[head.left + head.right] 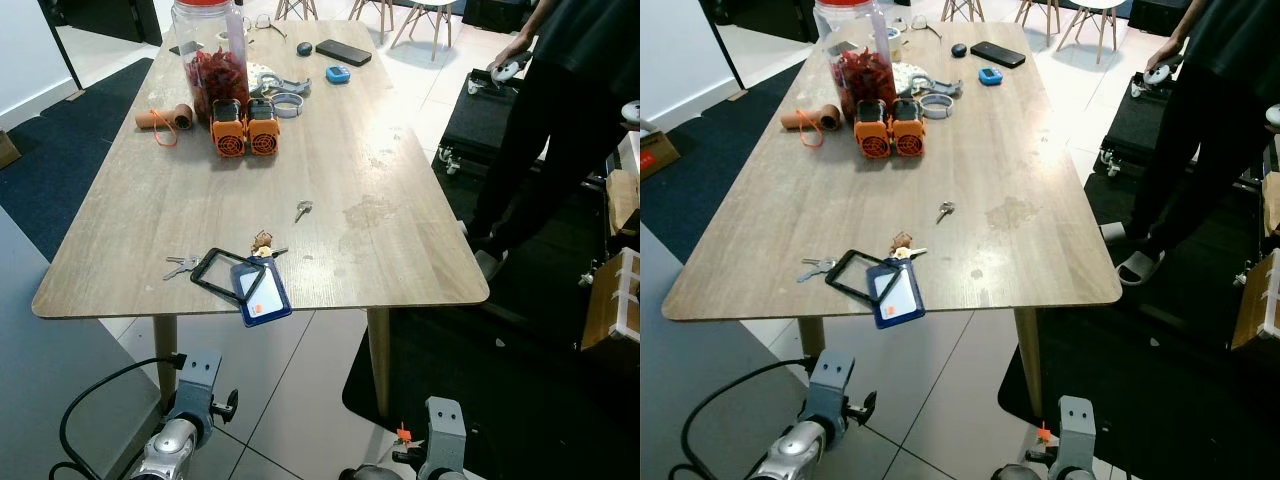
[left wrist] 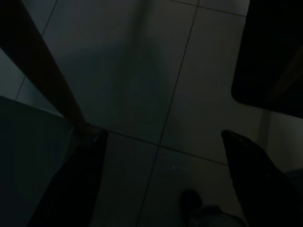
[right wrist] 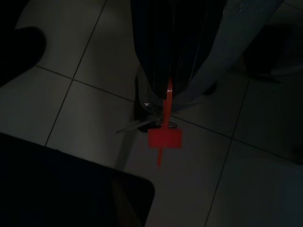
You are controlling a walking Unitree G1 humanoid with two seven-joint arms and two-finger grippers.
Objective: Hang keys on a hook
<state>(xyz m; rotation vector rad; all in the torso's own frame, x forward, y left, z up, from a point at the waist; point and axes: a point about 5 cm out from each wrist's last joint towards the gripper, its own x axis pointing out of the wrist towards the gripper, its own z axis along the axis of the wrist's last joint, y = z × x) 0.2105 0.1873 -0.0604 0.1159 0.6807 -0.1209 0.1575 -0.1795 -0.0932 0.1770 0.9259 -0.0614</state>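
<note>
Head views: a bunch of keys [image 1: 181,265] lies near the tabletop's [image 1: 400,180] near edge, toward its left corner, beside a blue badge holder [image 1: 258,290] overhanging that edge.

Left wrist view: the left gripper [image 2: 161,184] hangs over floor tiles, fingers spread wide, holding nothing.

Right wrist view: the right gripper [image 3: 166,101] is pinched together on a red tag [image 3: 164,138].

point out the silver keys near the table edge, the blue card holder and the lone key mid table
silver keys [image 1: 181,265], left eye view, on the bunch's middle
blue card holder [image 1: 261,292], left eye view, on its clear window
lone key [image 1: 302,210], left eye view, on its head
</note>
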